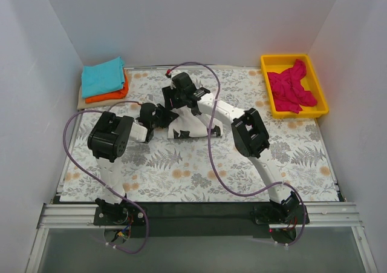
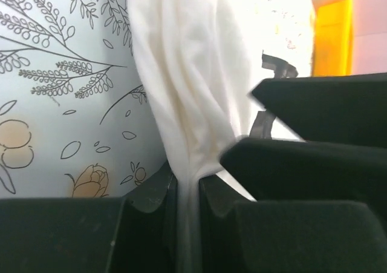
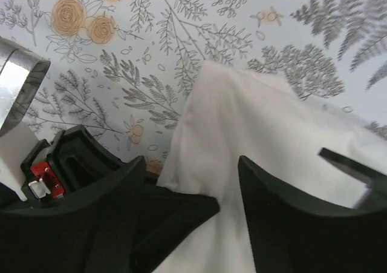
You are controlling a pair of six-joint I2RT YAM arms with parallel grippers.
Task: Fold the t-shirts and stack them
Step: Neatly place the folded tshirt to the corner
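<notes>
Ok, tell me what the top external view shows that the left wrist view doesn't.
Only top external: the folded teal t-shirt on the orange t-shirt, and the magenta-pink t-shirt. Only left wrist: how the left gripper pinches a bunched fold between its fingers. Both: the cream-white t-shirt, the floral table cloth, the yellow tray.

Left arm [image 1: 109, 167] and right arm [image 1: 266, 167]: 2 chains of white tubular links joined by blocky black joint housings, each rising from a black base [image 1: 112, 213]. Purple cables [image 1: 68, 143] loop beside each arm. The fingers [image 3: 290, 224] are matte black and angular. A small red connector [image 3: 40, 177] sits in 1 black housing.
</notes>
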